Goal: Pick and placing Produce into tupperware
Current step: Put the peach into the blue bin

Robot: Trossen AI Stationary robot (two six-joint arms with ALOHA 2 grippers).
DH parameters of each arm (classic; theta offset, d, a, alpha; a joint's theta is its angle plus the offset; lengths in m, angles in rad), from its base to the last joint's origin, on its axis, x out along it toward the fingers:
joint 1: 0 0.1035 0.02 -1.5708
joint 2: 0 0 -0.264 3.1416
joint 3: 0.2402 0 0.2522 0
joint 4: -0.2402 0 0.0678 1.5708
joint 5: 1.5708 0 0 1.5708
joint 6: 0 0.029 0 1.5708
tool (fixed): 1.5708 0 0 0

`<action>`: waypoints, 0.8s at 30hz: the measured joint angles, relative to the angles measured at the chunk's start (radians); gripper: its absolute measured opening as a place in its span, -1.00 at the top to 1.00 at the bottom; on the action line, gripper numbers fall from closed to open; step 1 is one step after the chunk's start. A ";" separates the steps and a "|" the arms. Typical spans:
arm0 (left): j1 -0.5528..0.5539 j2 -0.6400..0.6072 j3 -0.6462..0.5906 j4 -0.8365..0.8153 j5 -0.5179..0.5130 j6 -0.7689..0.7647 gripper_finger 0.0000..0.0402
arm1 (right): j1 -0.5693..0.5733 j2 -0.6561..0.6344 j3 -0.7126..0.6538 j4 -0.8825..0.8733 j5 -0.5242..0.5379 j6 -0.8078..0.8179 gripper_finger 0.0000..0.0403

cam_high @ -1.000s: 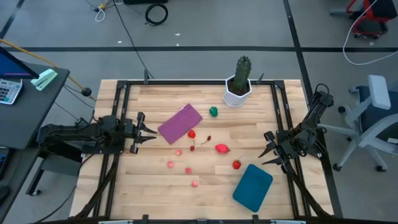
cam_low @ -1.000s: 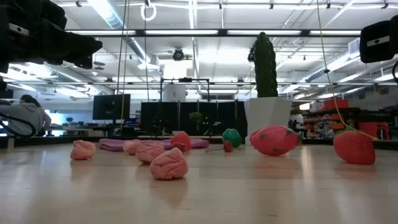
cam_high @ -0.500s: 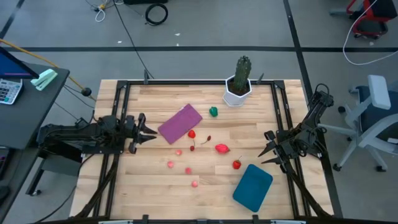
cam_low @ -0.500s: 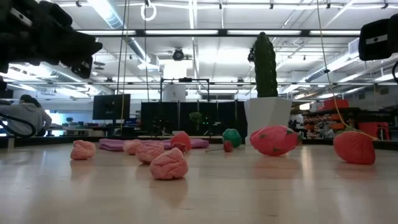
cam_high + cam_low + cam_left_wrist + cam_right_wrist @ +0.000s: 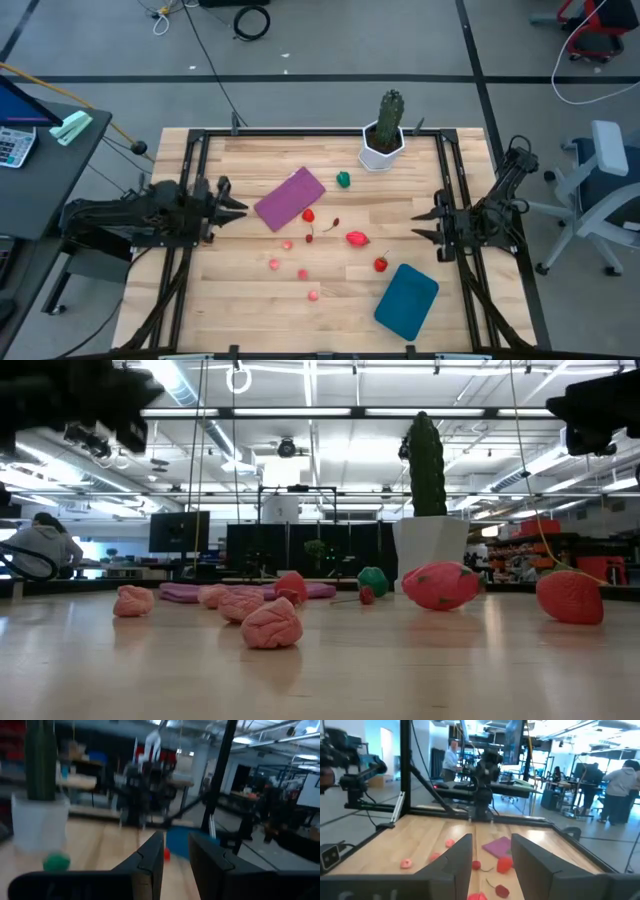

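We see the teal tupperware [image 5: 407,301] lying empty near the table's [image 5: 240,300] front edge; the produce [image 5: 357,238] is scattered beyond it — red and pink pieces between it and the purple rectangle [image 5: 290,198], one green piece [image 5: 344,179] just beside the potted cactus [image 5: 385,132]; the left end effector [image 5: 236,207] hovers left of that rectangle, fingers spread, empty; the right end effector [image 5: 424,226] hangs high at the table's right side, beyond the tupperware, fingers spread — holding nothing.
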 joint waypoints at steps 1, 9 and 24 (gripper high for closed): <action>0.000 0.015 0.051 -0.069 -0.002 0.016 0.53 | -0.005 0.000 0.000 -0.001 0.000 0.000 0.29; 0.000 0.307 0.403 -0.748 -0.089 -0.022 0.53 | -0.084 0.001 0.000 0.165 -0.002 -0.026 0.29; -0.248 0.748 0.407 -0.642 -0.039 -0.162 0.53 | -0.237 0.123 0.122 0.278 -0.231 -0.070 0.29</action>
